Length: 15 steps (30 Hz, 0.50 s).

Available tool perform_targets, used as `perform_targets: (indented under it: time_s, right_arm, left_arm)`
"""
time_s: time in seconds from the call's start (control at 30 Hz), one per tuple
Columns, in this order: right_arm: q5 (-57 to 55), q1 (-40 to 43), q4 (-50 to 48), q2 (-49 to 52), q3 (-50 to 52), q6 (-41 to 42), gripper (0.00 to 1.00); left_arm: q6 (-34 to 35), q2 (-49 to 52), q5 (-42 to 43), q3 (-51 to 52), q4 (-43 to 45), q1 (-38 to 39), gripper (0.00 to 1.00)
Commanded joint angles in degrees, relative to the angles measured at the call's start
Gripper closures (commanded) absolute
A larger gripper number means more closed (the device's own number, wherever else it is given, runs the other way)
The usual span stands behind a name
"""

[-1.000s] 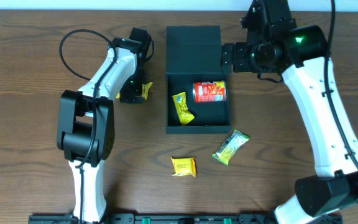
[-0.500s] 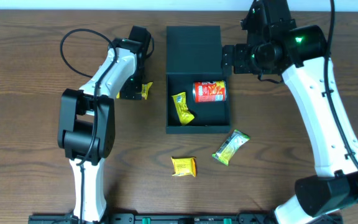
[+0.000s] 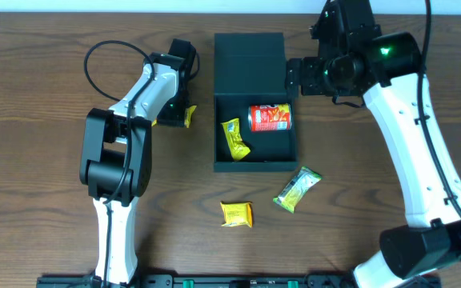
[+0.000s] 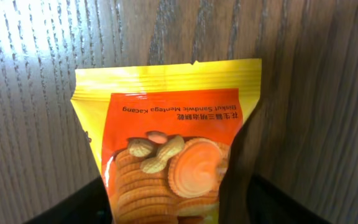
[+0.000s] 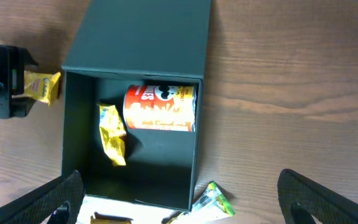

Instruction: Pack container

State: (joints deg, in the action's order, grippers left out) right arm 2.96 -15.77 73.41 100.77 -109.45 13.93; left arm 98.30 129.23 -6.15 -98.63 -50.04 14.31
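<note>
The dark container (image 3: 222, 152) stands open at mid table, its lid (image 3: 249, 58) folded back flat. Inside lie a red can (image 3: 270, 118) and a yellow packet (image 3: 234, 138). My left gripper (image 3: 171, 113) is left of the container, low on the table, open around a yellow-orange biscuit packet (image 3: 188, 117). In the left wrist view this packet (image 4: 166, 137) sits between the fingers (image 4: 176, 208). My right gripper (image 3: 294, 76) hangs open and empty above the container's right rim. Its view shows the container (image 5: 73, 118), the can (image 5: 160, 107) and the open fingers (image 5: 179, 183).
A green packet (image 3: 298, 189) and a small yellow packet (image 3: 236, 214) lie on the wood in front of the container. The left arm's black cable (image 3: 102, 56) loops over the table at the back left.
The left arm has shifted slightly to the right over the biscuit packet. The right arm and the container's contents have not moved.
</note>
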Motion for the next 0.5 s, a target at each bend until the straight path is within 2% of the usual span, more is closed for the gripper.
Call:
perform_targets:
  time_s: [0.0,0.03,0.1,0.27,0.47]
  right_arm:
    - [-0.20,0.09,0.13,-0.48,-0.79,-0.92,0.01]
    - [-0.20,0.11,0.13,-0.48,-0.79,-0.92,0.01]
    - [-0.17,0.09,0.13,-0.48,-0.79,-0.90,0.01]
    - [-0.17,0.09,0.11,-0.48,-0.79,-0.90,0.01]
    - [-0.17,0.09,0.04,-0.48,-0.79,-0.87,0.01]
  left_arm:
    - [-2.43,0.85,-0.46,-0.85,0.13,-0.50,0.43]
    - [-6.51,0.83,-0.72,-0.85,1.64,-0.57,0.50]
    - [-10.23,0.83,-0.98,-0.87,2.86,-0.57,0.53]
    - [-14.03,0.83,-1.33,-0.87,2.97,-0.79,0.61]
    - [-21.70,0.39,-1.95,-0.92,3.80,-0.85,0.61]
